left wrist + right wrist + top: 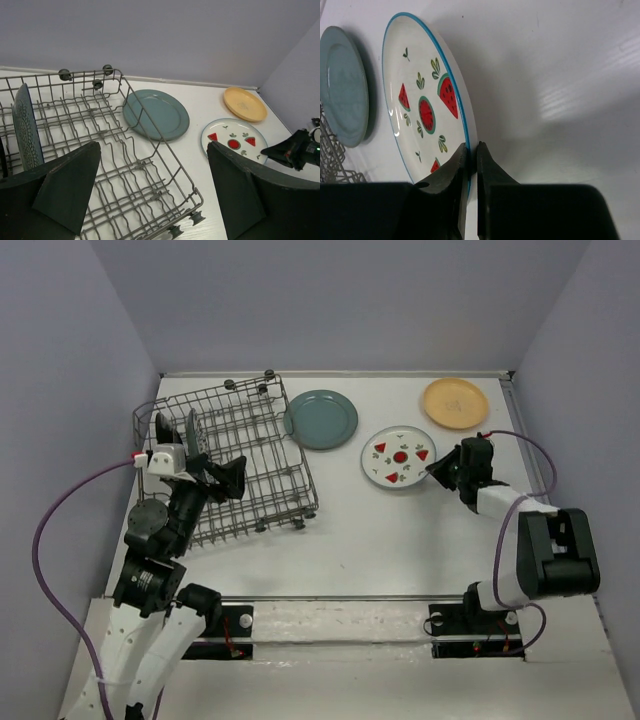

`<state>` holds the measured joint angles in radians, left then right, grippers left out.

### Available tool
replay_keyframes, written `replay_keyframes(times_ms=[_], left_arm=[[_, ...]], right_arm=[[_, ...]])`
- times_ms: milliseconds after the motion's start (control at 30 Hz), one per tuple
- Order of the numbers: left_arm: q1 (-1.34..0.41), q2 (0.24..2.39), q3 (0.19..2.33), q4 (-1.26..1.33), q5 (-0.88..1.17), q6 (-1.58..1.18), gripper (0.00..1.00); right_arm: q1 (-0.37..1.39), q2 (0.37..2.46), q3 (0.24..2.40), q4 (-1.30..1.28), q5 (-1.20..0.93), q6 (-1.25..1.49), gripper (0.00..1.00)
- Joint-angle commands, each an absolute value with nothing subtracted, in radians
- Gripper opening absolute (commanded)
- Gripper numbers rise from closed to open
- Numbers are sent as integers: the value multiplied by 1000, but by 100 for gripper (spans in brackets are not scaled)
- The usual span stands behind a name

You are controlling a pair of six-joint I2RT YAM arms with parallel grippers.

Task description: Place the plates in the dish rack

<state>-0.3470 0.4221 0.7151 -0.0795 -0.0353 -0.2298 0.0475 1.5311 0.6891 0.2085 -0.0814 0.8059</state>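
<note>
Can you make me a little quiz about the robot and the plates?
1. True or false: the yellow plate lies flat on the table, outside the dish rack.
2. Pick one: what is the right gripper pinching by the rim? A the yellow plate, B the watermelon plate, C the dish rack.
3. Fill in the word: the left gripper, above the dish rack, has its fingers ____ (open or shut).

Key: 1 true. 2 B. 3 open.
</note>
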Motion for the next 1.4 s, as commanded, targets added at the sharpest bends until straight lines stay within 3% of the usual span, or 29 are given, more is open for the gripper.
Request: replay_keyframes(times_ms=[0, 267, 500, 933, 1133, 1367], left_arm=[[-350, 478, 722, -57, -35, -229, 99], [-236, 580, 713, 55, 320, -285, 96], [-221, 649, 729, 83, 440, -319, 95], [-221, 808, 759, 72, 472, -463, 94], [-221, 911, 753, 93, 537, -480, 94], [-224, 954, 693, 305, 669, -620, 94]], right_arm=[[54, 1304, 608, 258, -87, 779, 7], [54, 1031, 517, 236, -198, 808, 7], [54, 884, 520, 302, -343, 897, 7], [290, 1066, 702, 556, -498, 985, 7], [321, 1134, 738, 676, -549, 1028, 7], [406, 1203, 762, 721, -586, 1034, 7]])
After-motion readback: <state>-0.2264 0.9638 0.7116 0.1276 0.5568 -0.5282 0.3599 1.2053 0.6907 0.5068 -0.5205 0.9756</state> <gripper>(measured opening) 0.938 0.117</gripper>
